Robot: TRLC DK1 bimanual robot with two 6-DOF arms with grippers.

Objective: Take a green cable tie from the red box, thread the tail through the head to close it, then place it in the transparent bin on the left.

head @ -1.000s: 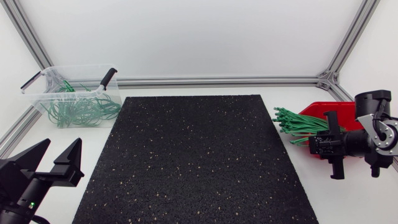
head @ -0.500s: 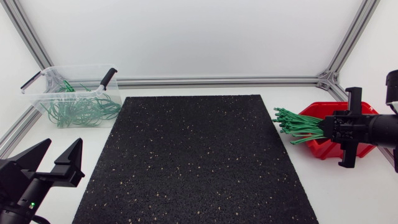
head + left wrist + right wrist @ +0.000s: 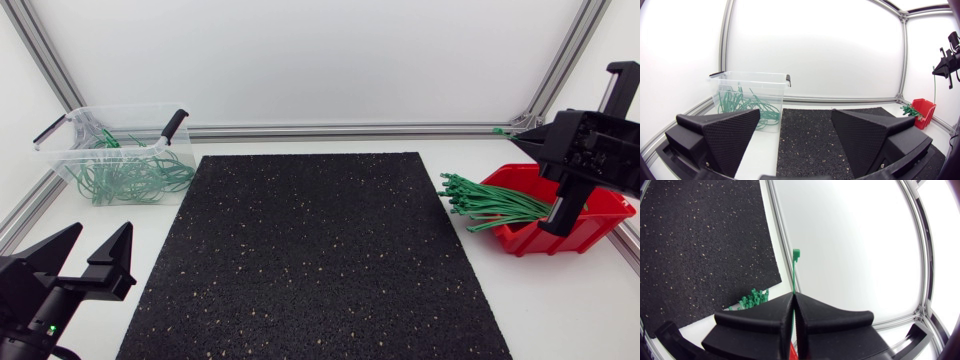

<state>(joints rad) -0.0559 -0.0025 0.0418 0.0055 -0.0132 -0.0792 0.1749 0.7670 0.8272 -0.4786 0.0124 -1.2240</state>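
Note:
My right gripper point(image 3: 522, 141) hangs above the red box point(image 3: 585, 222), shut on one green cable tie point(image 3: 796, 272). The tie's head point(image 3: 497, 131) sticks out past the fingertips; in the left wrist view the tie point(image 3: 935, 82) hangs thin below that gripper point(image 3: 944, 64). A bundle of green ties point(image 3: 488, 205) fans out of the box toward the mat. The transparent bin point(image 3: 70, 160) at the far left holds several closed green ties. My left gripper point(image 3: 100, 235) sits low at the near left, open and empty, its fingers point(image 3: 730, 135) wide apart.
A black speckled mat point(image 3: 310, 250) covers the table's middle, between bin and box. Aluminium frame rails point(image 3: 350, 130) run along the back edge and the corners. The bin has black handles point(image 3: 175, 124).
My right gripper has risen from the red box up and to the right, carrying one green tie out of the bundle. The left arm has not moved.

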